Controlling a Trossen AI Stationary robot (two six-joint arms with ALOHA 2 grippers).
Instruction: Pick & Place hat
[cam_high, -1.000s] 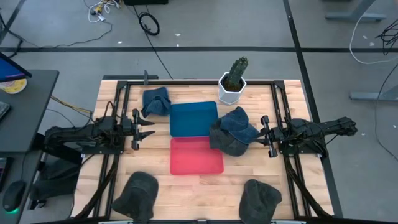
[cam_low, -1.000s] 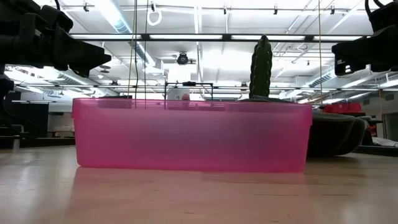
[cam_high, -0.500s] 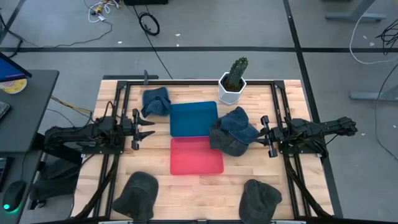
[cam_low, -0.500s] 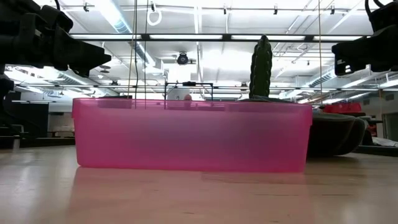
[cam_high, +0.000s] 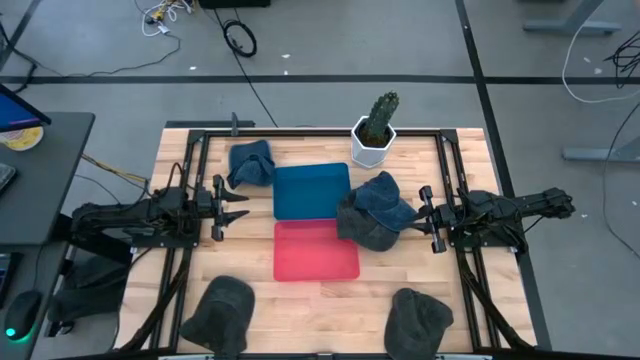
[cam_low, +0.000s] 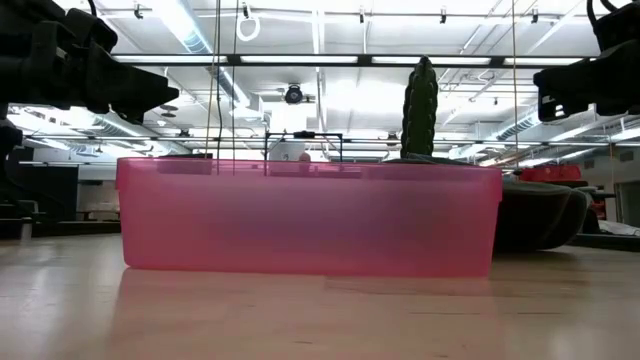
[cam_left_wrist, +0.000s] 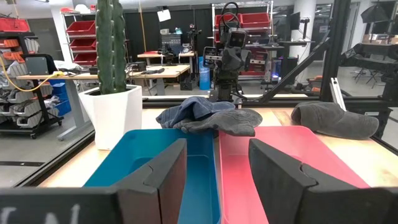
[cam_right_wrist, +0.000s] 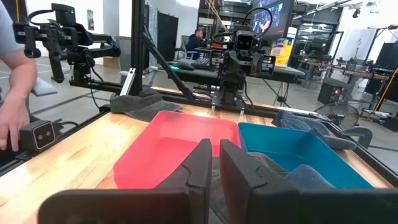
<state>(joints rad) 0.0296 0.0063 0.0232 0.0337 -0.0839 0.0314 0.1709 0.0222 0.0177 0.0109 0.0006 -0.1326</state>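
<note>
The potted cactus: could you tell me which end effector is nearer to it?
Right. The right end effector sits just beside and in front of the potted cactus; the left end effector waits across both trays.

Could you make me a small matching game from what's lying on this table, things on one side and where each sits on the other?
Things:
1. cactus
2. blue bin
3. pink bin
4. denim hat

Places:
A. table's middle, nearer the front edge
B. back left, beside the blue bin
C. white pot at the back edge
D. table's middle, nearer the cactus

Pairs: 1-C, 2-D, 3-A, 4-B
</note>
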